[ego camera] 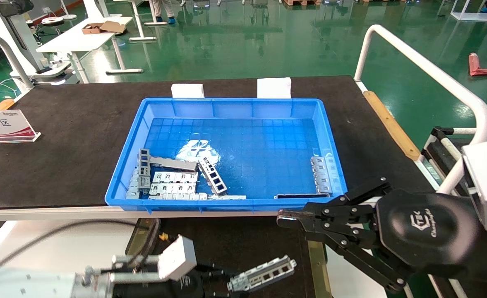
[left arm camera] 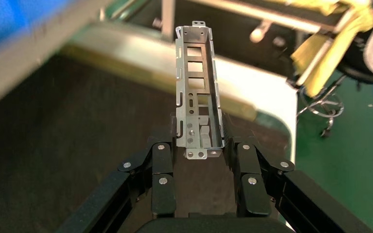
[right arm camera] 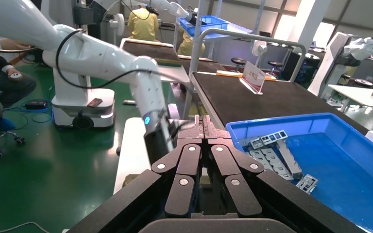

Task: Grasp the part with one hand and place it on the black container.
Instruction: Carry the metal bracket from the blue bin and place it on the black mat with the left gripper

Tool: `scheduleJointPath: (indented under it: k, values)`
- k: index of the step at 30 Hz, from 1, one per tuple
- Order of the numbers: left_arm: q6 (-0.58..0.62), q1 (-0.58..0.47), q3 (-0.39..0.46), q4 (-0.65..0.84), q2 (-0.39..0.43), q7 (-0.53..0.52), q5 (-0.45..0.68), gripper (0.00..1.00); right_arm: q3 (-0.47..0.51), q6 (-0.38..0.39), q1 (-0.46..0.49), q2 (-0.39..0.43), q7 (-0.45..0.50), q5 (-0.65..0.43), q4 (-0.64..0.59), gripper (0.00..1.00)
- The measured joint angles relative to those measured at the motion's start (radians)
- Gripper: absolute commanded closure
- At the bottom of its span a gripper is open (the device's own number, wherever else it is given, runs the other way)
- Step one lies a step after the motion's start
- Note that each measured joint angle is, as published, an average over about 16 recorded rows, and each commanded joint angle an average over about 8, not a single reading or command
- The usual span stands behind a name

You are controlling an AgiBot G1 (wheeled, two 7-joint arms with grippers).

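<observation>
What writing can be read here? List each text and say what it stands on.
"上料区": on the white and red sign standing on the table's left side.
"Champion"-like logo script: on the right tool's black housing, only partly readable.
Small print on the sign's top edge: too small to read.

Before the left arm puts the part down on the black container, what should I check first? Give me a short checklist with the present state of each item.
1. Part held by the left pincer: ok, fingers clamp the side walls at one end.
2. Part straight in the grip: ok, in the left wrist view it runs in line with the pincer.
3. Part over the black container: ok, the head view shows it above the black surface, between the brass-yellow rails.
4. Height above the surface: still well above it.
5. Landing spot free: cannot tell, the arm hides part of the surface.
6. Right pincer out of the way: ok, shut, off to the side by the blue bin.
</observation>
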Motion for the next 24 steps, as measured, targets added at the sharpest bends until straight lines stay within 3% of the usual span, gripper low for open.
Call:
scheduleJointPath:
  k: [12, 24]
  values:
    - [-0.365, 0.176, 0.014, -0.098, 0.029, -0.182, 0.053, 1.0, 0.0, 0.0, 0.0, 0.0, 0.0, 0.0, 0.0, 1.0]
    - [-0.661, 0.239, 0.031, -0.06, 0.136, -0.35, 0.081, 1.0, -0.001, 0.0, 0.0, 0.0, 0.0, 0.001, 0.0, 1.0]
